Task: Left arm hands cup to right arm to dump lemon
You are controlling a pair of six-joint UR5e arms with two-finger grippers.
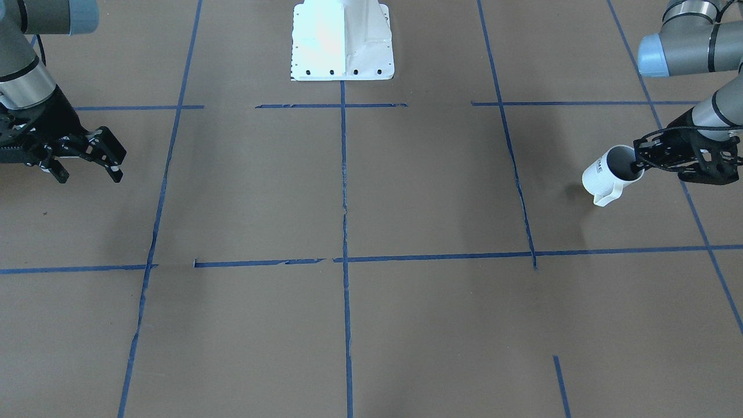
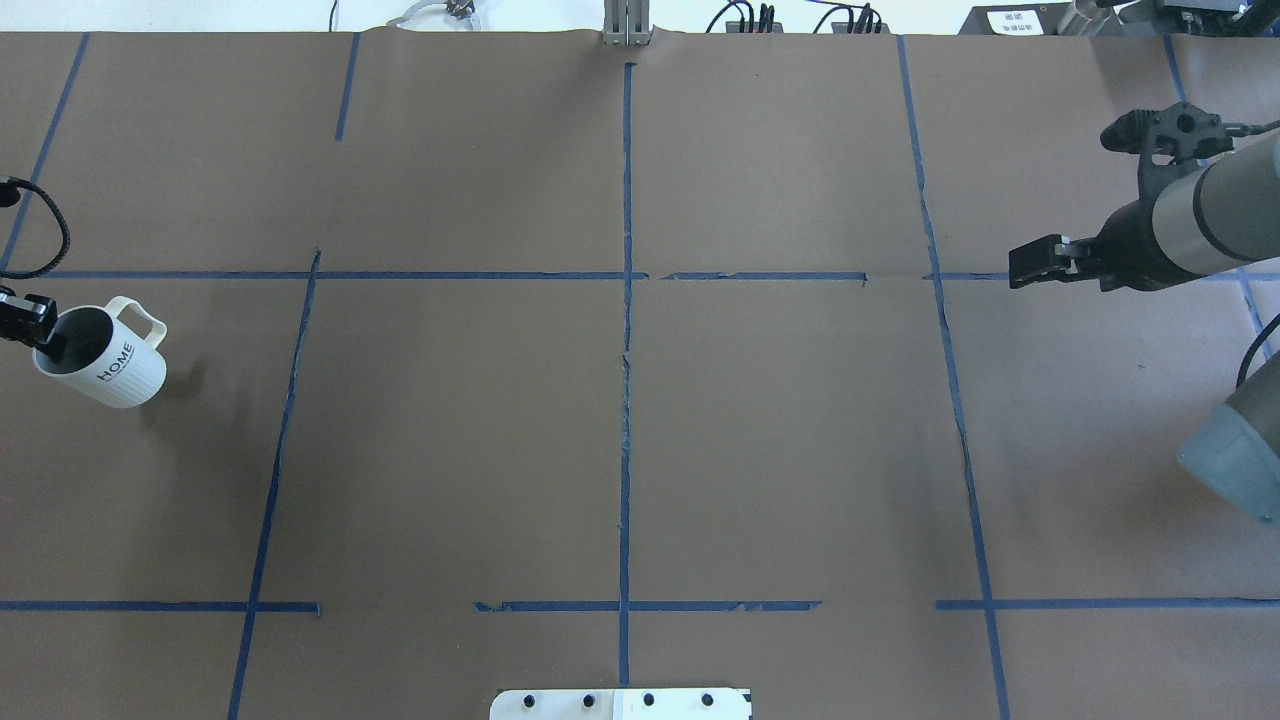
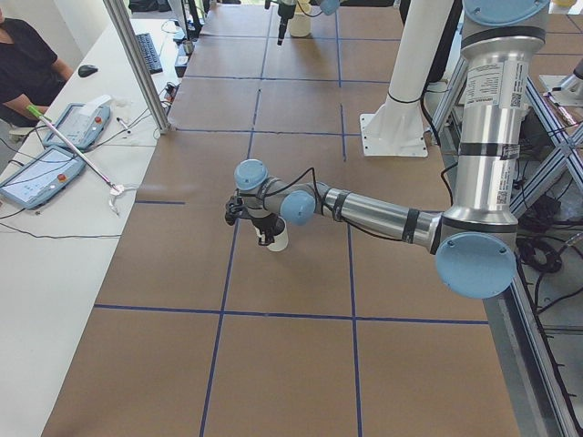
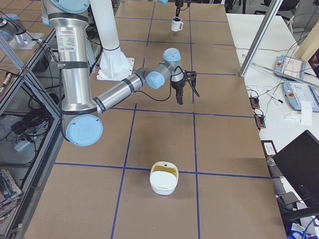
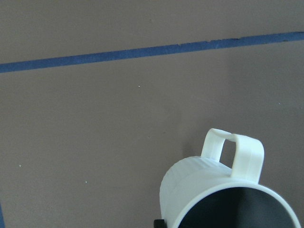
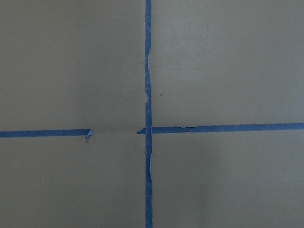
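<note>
Brown paper crossed with blue tape (image 2: 626, 400) covered the table (image 2: 450, 450). At its far left edge the left gripper (image 1: 637, 165) was clamped on the rim of the cup (image 2: 105, 360), one finger inside the mouth and one outside. The cup hung upright above the paper, mouth turned toward the gripper, handle (image 5: 235, 154) on the side away from the robot, with its "HOME" lettering showing. Its inside was dark, and what lay in it could not be made out. Well apart, at the right side, the right gripper (image 1: 87, 172) hovered over the paper with its fingers spread and nothing between them. A white bowl (image 4: 164, 178) sat on the table's right end.
</note>
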